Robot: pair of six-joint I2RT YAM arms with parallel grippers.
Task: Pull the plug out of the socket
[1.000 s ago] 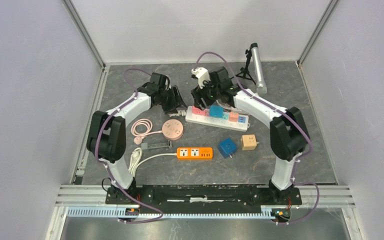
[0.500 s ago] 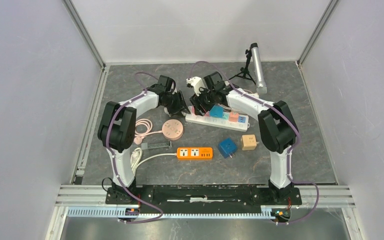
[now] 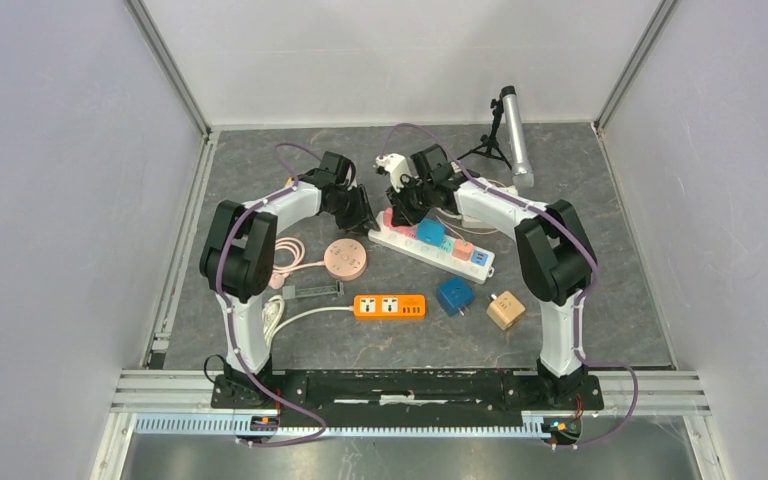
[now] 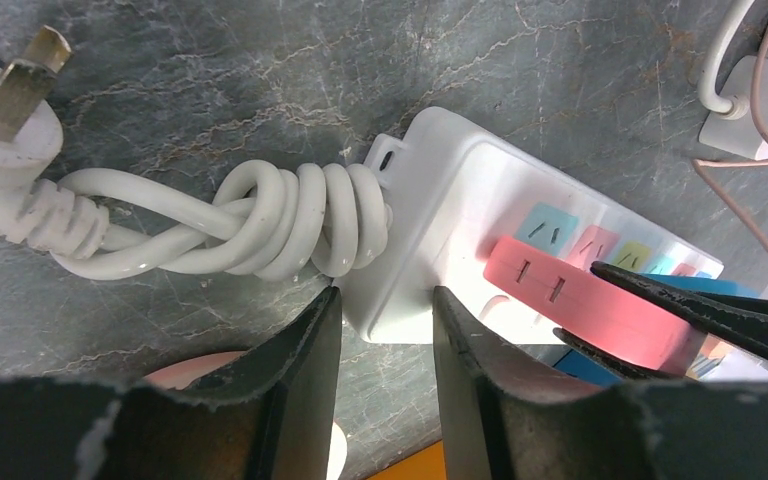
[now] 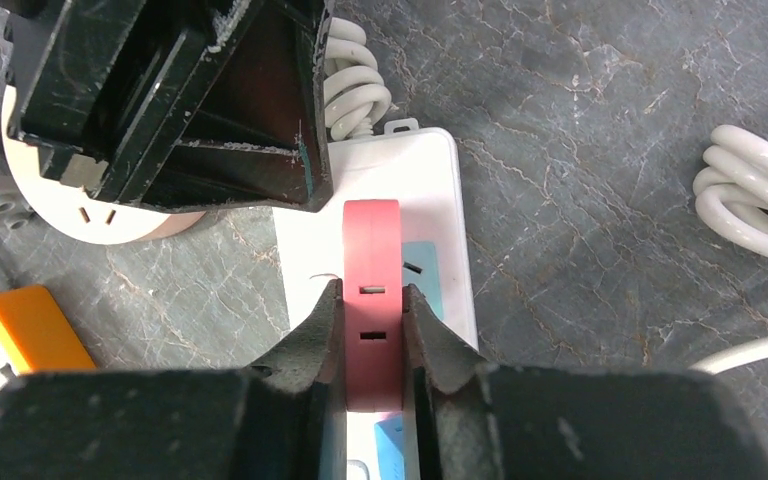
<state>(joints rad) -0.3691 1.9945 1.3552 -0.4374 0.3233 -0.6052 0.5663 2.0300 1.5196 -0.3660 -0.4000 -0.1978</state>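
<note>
Grey, veined stone forms the surface [image 3: 620, 210] we work on, boxed in by pale walls. Between the fingers of our right claw [image 5: 369, 293] sits the pink plug [image 5: 371, 330], pinched tight across its flat sides. It is not yet free and appears to be still seated in the end socket of the white power strip [image 4: 450, 210]. Our left claw [image 4: 385, 297] hangs at that same end. Its fingers are part-way apart with the strip's corner between them, and the coiled white cord [image 4: 290, 215] lies just outside one finger. We cannot tell whether this claw pinches the strip or only straddles it.

To do this step well, we judge that the left claw should settle firmly on the strip first. The right claw should then draw the plug straight out along its pins, without rocking or twisting. A loose strip would likely ride up with the plug.

Compared with a second ago, both claws have closed in: the right has gone from wide to clamped, and the left has narrowed. The strip has swung, so that its end farthest from the claws now lies nearer the near edge of the surface. The tan cube adapter [image 3: 505, 310] past that end has been nudged the same way. The two claws also sit closer together than they did.
</note>
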